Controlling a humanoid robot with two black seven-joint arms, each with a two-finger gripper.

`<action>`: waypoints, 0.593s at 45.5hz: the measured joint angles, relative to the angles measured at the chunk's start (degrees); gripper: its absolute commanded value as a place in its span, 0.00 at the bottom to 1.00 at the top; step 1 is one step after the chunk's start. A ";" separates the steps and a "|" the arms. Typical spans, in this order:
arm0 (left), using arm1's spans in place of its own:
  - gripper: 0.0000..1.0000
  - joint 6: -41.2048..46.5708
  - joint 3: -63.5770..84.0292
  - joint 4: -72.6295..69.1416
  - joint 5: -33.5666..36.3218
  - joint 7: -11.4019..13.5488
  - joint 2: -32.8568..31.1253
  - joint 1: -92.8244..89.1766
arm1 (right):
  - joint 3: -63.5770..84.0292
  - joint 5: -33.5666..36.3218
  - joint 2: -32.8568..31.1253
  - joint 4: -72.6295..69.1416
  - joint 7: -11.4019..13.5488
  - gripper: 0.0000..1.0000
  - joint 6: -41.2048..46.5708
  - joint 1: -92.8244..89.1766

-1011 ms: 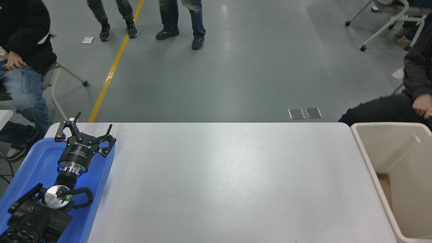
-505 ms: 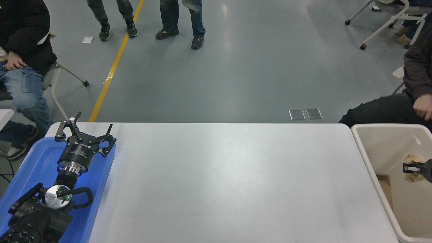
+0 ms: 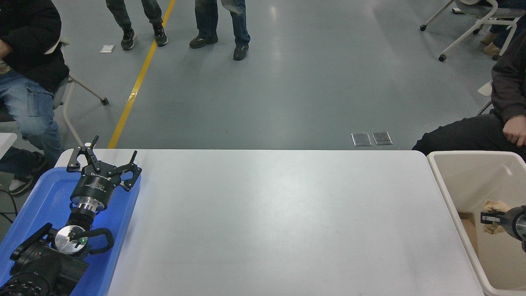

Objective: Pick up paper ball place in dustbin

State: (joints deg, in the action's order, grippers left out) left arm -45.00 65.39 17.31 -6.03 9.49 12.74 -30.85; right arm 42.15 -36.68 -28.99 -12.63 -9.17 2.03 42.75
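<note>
The right gripper (image 3: 491,218) comes in from the right edge and hangs inside the open top of the dustbin (image 3: 446,187), the big cream bin that stands just past the right end of the white table (image 3: 279,218). Its black fingers are opening to let go of the paper ball (image 3: 493,206), a wrinkly tan wad that sticks out above and below them. The ball is up in the air inside the bin walls, not down on the bottom. The left gripper (image 3: 104,158) is parked at the lower left, over the far end of a flat blue tray (image 3: 41,197) on the table's left end, and its fingers are spread apart with nothing in them. A person's hand (image 3: 515,130) rests on a dark knee just behind the bin. Another person in blue jeans (image 3: 28,111) sits at the far left.
</note>
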 measured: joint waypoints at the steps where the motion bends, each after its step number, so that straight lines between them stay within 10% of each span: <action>1: 0.99 0.00 0.00 0.00 0.00 0.00 0.00 0.00 | 0.00 0.00 -0.07 -0.07 0.01 1.00 0.01 0.09; 27: 0.99 0.00 -0.15 0.00 0.04 -0.14 0.01 -0.08 | 22.47 0.12 -5.41 -37.10 0.05 1.00 17.29 45.52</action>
State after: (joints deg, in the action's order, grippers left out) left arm -45.00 65.24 17.32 -5.99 9.35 12.75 -30.93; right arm 64.62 -36.57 -34.41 -49.73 -9.12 19.31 88.27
